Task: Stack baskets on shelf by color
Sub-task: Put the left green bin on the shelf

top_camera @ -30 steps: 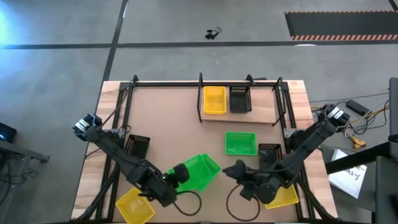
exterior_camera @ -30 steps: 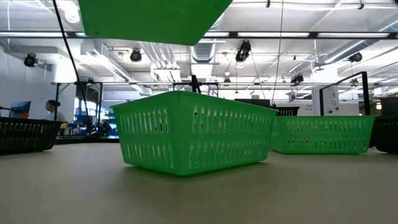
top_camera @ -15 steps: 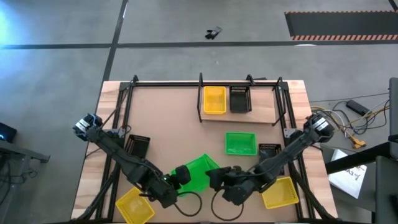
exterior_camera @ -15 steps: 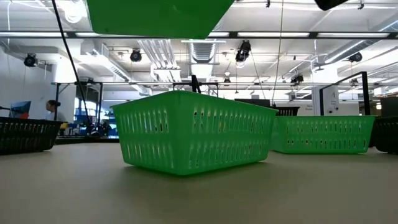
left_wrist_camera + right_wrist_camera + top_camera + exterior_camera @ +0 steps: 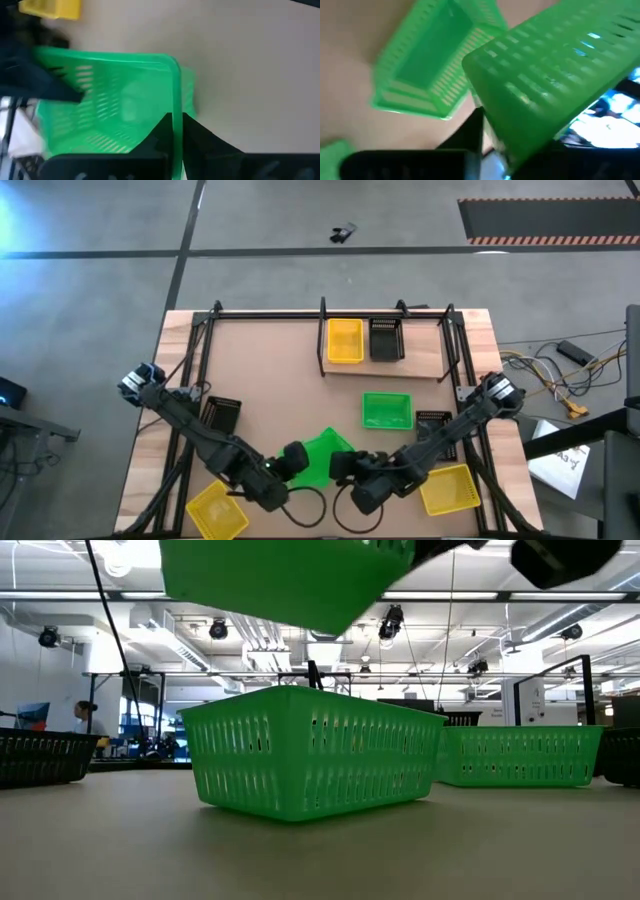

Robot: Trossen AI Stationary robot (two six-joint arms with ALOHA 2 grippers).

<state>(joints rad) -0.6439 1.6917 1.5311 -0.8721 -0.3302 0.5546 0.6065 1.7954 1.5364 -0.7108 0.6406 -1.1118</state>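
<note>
The tabletop (image 5: 260, 360) carried the shelf (image 5: 425, 365) at its far side, well beyond both sets of jaws, with a yellow basket (image 5: 345, 340) and a black basket (image 5: 386, 339) side by side on it. The raised green basket (image 5: 318, 455) hung between the two grippers. The left gripper (image 5: 177, 132) was clamped on its rim, which ran between the jaws. The right gripper (image 5: 487, 132) met the opposite wall; its jaws were closing on it. The low view showed a second green basket (image 5: 312, 752) resting on the table directly beneath the raised one.
</note>
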